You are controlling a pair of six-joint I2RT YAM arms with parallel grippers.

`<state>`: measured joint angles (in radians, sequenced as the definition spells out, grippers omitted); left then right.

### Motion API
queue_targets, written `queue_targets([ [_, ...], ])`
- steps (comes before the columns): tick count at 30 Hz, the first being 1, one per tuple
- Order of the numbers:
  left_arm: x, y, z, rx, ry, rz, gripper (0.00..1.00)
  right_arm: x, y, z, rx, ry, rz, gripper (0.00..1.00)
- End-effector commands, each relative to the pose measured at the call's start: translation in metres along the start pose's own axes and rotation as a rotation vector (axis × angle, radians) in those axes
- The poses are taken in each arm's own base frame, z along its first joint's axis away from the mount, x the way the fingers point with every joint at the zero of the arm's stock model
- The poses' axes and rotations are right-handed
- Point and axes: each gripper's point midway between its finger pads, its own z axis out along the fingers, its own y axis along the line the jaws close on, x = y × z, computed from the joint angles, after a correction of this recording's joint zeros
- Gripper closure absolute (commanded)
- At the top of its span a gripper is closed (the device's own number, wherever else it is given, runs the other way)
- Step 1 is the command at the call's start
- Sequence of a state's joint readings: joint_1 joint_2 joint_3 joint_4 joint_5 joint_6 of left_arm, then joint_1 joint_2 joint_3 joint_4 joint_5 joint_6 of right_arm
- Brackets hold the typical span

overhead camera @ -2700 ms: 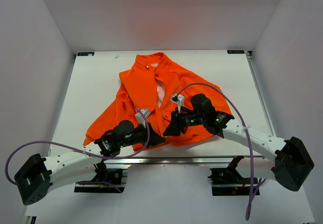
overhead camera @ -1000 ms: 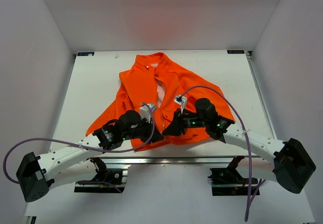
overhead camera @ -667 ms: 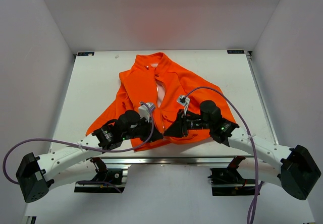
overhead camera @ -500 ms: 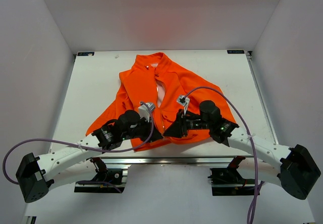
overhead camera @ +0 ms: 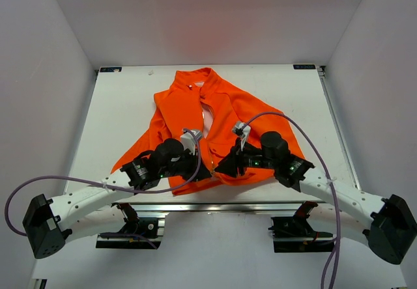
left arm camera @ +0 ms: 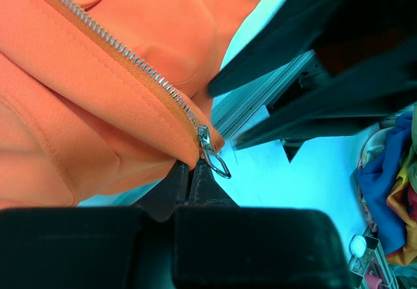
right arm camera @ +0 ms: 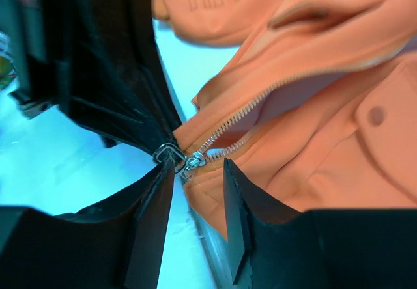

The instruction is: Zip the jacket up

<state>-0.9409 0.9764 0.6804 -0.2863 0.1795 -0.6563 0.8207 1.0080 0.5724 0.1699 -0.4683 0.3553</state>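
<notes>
The white table (overhead camera: 117, 107) carries the bright orange jacket (overhead camera: 189, 107), soft fabric lying collar-far, its front partly open on pale lining. Both hands meet at its near hem. The left hand (left arm camera: 190, 183) is pinched closed on the hem just below the metal zipper slider (left arm camera: 204, 137). The right hand (right arm camera: 190, 191) is narrowly parted, with the slider between its fingertips and the wire loop pull (right arm camera: 167, 152) beside one of them.

One jacket (overhead camera: 189, 107), one left gripper (overhead camera: 201, 170), one right gripper (overhead camera: 221, 166), one table (overhead camera: 117, 107)
</notes>
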Motion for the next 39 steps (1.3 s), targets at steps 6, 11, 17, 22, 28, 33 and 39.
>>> queue_targets([
  [6,-0.012,-0.007,-0.004,-0.011,-0.027,-0.030,1.00,-0.013,-0.006,-0.021,0.111,-0.051,-0.240,0.51],
  [11,-0.011,-0.006,-0.001,-0.022,-0.015,-0.048,1.00,-0.007,0.003,-0.022,0.169,-0.042,-0.345,0.50],
  [17,-0.012,-0.006,-0.002,-0.025,-0.020,-0.074,1.00,0.000,0.010,-0.014,0.225,0.003,-0.413,0.45],
  [22,-0.011,-0.007,-0.001,-0.017,-0.023,-0.083,1.00,0.002,0.015,-0.004,0.281,0.017,-0.453,0.44],
  [28,-0.011,-0.008,0.001,-0.007,-0.021,-0.084,1.00,-0.001,0.011,0.001,0.342,0.003,-0.455,0.43],
  [33,-0.009,-0.008,0.001,-0.004,-0.018,-0.084,1.00,-0.013,0.017,0.004,0.344,-0.053,-0.450,0.46],
  [39,-0.007,-0.008,0.003,0.002,-0.011,-0.089,1.00,-0.020,0.028,0.005,0.294,-0.075,-0.458,0.47],
])
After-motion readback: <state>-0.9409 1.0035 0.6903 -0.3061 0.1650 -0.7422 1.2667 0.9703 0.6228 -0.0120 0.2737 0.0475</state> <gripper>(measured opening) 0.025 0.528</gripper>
